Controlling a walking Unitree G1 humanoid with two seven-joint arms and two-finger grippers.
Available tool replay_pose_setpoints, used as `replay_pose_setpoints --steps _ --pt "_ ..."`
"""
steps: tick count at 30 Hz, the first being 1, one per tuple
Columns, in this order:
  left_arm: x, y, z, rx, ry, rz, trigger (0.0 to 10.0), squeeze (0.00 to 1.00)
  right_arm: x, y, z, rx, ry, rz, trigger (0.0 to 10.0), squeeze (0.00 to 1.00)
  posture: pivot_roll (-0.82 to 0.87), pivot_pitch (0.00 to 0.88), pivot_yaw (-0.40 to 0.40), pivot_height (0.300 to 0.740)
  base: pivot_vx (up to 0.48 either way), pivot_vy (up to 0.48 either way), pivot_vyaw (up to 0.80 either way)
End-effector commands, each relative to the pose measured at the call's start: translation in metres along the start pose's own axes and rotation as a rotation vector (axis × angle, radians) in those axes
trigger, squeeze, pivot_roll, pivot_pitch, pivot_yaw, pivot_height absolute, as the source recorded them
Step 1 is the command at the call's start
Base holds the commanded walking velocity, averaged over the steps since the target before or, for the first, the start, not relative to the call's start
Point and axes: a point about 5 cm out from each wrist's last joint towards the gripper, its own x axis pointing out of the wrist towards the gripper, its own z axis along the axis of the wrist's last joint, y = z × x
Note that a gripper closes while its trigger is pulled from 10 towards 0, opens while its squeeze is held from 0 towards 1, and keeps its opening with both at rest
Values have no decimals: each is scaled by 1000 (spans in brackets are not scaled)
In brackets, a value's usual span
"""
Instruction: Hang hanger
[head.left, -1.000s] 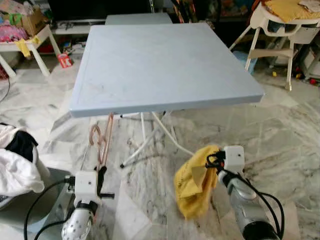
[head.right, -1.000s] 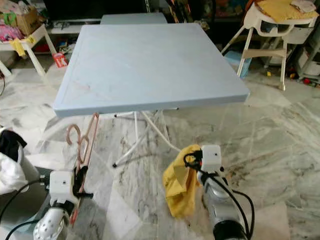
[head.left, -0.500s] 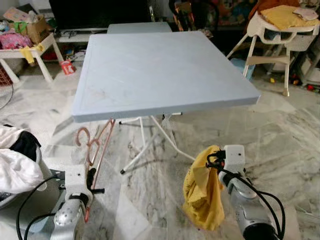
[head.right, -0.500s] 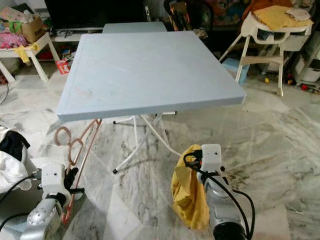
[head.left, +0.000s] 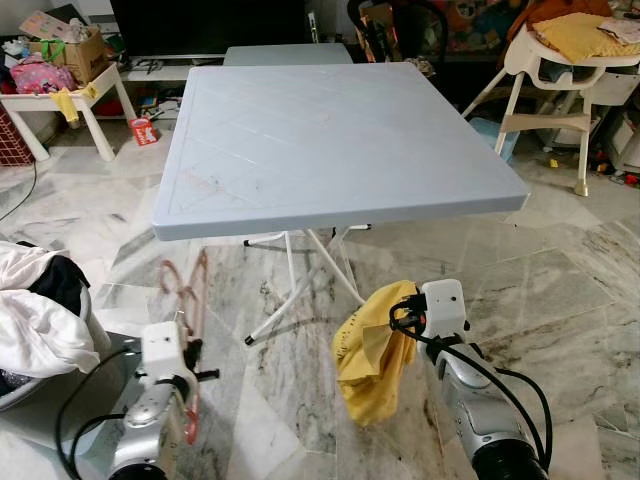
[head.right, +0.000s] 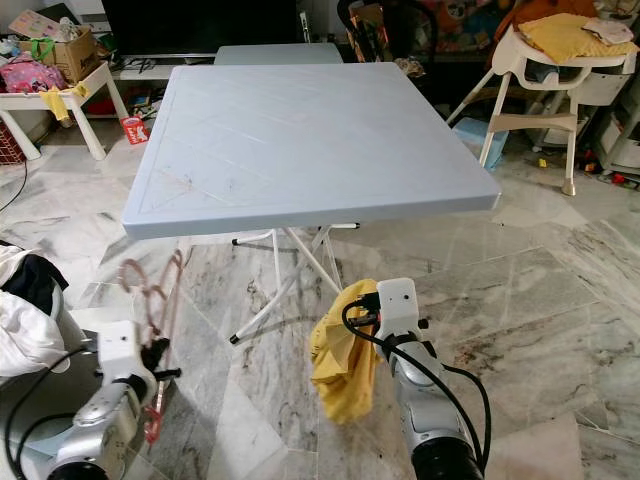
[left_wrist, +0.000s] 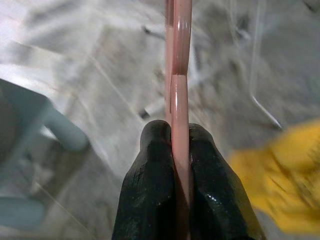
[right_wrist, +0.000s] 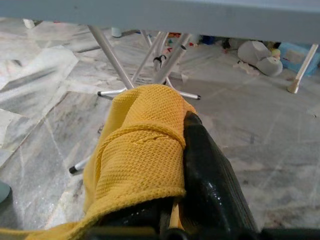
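The left gripper (left_wrist: 176, 150) is clamping the pink hanger (head.left: 188, 300) by its middle, long axis rising toward the near edge of the grey table (head.left: 340, 140), hooks uppermost. The right gripper (right_wrist: 172, 165) is pinching a yellow garment (head.left: 368, 350) that is dangling well right of the hanger. A basket (head.left: 20, 385) at far left is holding white and black laundry (head.left: 35, 325).

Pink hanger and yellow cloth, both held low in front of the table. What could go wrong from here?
1. The left pincer pinches only the thin edge of the pink hanger; it could twist or slip.
2. The yellow cloth droops from the right pincer near the table legs and may snag.
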Motion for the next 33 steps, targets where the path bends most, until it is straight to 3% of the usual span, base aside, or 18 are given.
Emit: replay_pose_setpoints --steps 1,2,3,4,6,11,13,17,24,33 --pt "-3 -4 -10 30 55 -55 10000 0 -1 -3 3 -5 -10 -18 10000 0 -81 0 15 740 0 0 0" --pt "-5 -8 -16 48 85 -92 10000 0 -1 -4 2 -6 -7 -21 10000 0 -81 0 16 740 0 0 0" --pt "-12 -15 -24 127 92 -169 10000 0 -2 -4 1 -11 0 -27 10000 0 -83 0 19 740 0 0 0" --pt "-12 -15 -24 127 92 -169 10000 0 -2 -4 1 -11 0 -27 10000 0 -83 0 19 740 0 0 0" --pt "-23 -24 -17 233 7 -260 10000 0 -3 -8 0 -18 10 -47 10000 0 -82 0 24 740 0 0 0" --pt "-30 -30 -3 287 -104 -296 10000 0 -4 -11 0 -22 14 -64 10000 0 -79 0 25 740 0 0 0" --pt "-35 -29 9 325 -229 -259 10000 0 -4 -13 -1 -25 15 -71 10000 0 -75 0 24 740 0 0 0" --pt "-42 -20 13 331 -314 -176 10000 0 -6 -13 -2 -30 16 -74 10000 0 -72 0 21 740 0 0 0" --pt "-53 -5 5 355 -371 -66 10000 0 -7 -17 1 -33 -5 -87 10000 0 -67 0 15 740 0 0 0" --pt "-50 3 2 323 -375 -26 10000 0 -6 -15 3 -11 -19 -81 10000 0 -61 0 12 740 0 0 0"
